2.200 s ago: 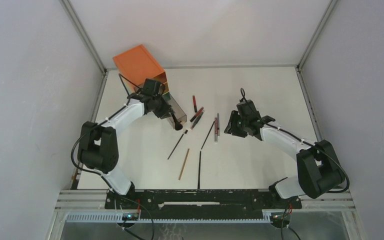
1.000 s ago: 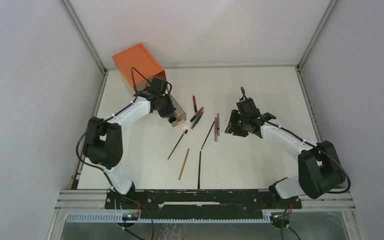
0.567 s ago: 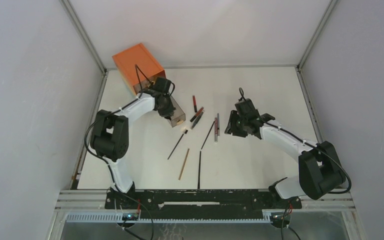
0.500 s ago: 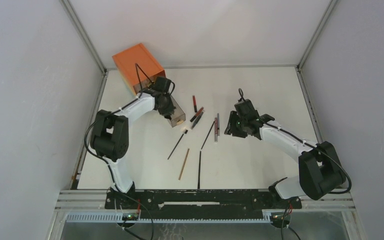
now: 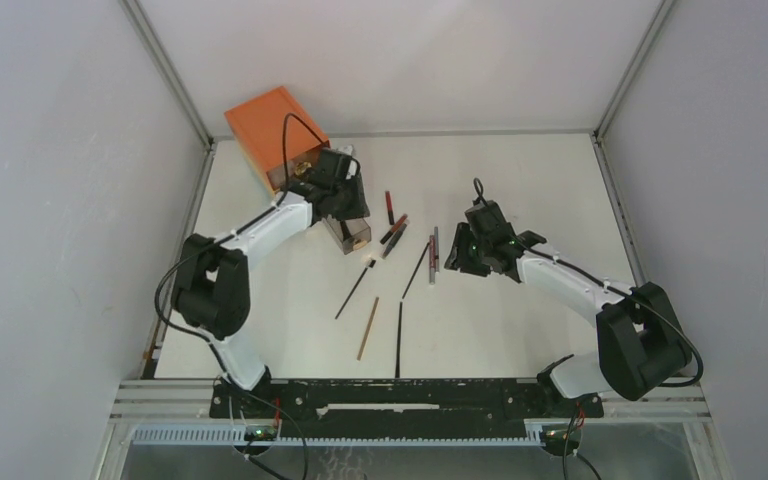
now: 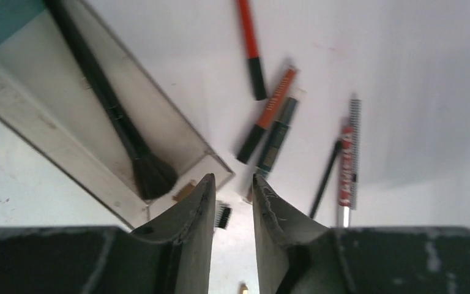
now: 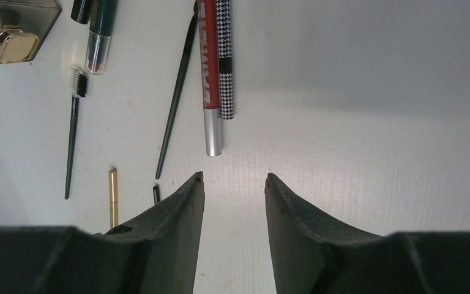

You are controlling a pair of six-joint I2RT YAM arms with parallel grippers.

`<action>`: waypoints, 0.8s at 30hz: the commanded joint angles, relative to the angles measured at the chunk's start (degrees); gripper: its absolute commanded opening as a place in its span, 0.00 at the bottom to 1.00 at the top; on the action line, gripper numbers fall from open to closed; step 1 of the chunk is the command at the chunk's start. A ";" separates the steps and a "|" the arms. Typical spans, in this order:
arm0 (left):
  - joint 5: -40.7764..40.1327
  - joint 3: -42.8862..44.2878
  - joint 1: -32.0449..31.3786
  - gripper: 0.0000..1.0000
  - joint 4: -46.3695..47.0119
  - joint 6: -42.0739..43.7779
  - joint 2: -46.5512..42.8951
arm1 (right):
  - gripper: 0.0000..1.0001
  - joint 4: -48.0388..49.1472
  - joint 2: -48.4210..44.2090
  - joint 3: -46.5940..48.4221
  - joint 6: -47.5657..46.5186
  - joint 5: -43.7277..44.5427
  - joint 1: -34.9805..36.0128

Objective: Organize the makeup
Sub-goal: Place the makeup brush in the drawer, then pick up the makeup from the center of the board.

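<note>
Left end effector [image 6: 234,181] hovers with its jaws narrowly apart and empty. The front corner of the clear drawer [image 6: 49,147] sits just beside its tips, and a black brush [image 6: 119,122] lies inside, ahead and to the left. Right end effector [image 7: 234,177] stands parted and empty, with the red tube [image 7: 209,73] and checked pencil [image 7: 224,55] just ahead. These sticks look light, stiff and liable to roll, so mid-shaft across the width seems the best hold. Beneath both, the white surface [image 7: 373,153] looks smooth and matte, enclosed by grey panels [image 5: 50,200].
</note>
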 commanded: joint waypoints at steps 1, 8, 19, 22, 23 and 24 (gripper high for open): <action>4.53 -4.42 -2.00 0.32 8.54 4.67 -8.84 | 0.49 2.56 -1.21 -0.95 1.20 0.74 0.52; 1.29 -11.41 -8.38 0.35 7.94 5.80 -16.29 | 0.59 4.81 1.50 0.31 1.08 2.37 1.30; -1.97 -26.13 -8.39 0.40 6.67 2.09 -33.20 | 0.49 -1.26 18.61 16.80 0.04 10.54 3.06; -1.09 -28.00 -8.40 0.40 7.15 0.92 -33.79 | 0.47 -3.76 22.70 21.00 -0.21 12.21 3.15; -0.75 -28.43 -8.40 0.40 7.43 0.51 -33.59 | 0.47 -4.22 23.74 21.31 -0.15 12.62 3.15; -0.52 -28.77 -8.41 0.39 7.77 0.16 -33.52 | 0.46 -4.57 24.49 22.14 -0.08 12.91 3.15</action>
